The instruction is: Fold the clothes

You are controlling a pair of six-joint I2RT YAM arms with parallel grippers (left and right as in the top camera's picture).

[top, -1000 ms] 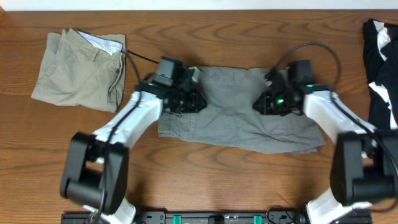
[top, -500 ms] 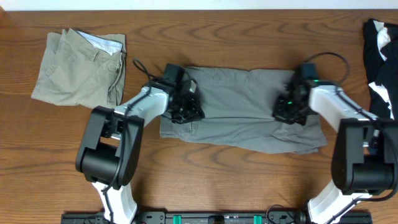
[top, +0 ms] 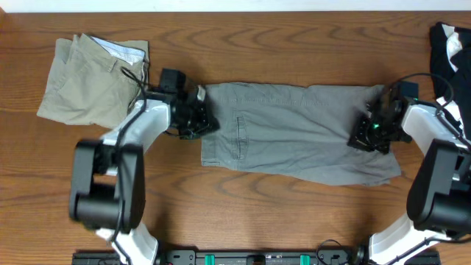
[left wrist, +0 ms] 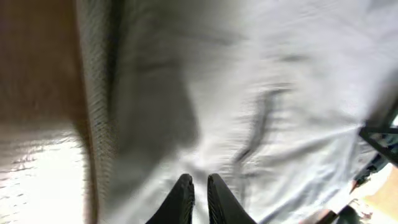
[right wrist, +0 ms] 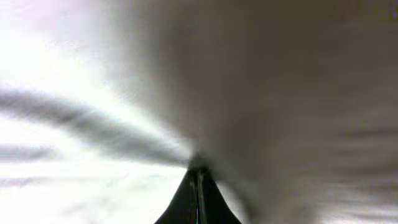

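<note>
No legible text or markings

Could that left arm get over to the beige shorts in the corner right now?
Probably yes: the beige shorts lie right beside the left arm, with nothing between them. And its jaws look shut but empty above the grey shorts, so it wouldn't have to let go first.

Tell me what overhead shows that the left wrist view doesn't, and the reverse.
Only overhead: the whole grey shorts spread on the table, folded beige shorts at far left, a black-and-white garment at far right, and the right claw at the shorts' right end. Only left wrist: the left claw, fingers nearly together, empty above the cloth, with creases close up. Both: the grey fabric, its left edge and bare wood beside it.
</note>
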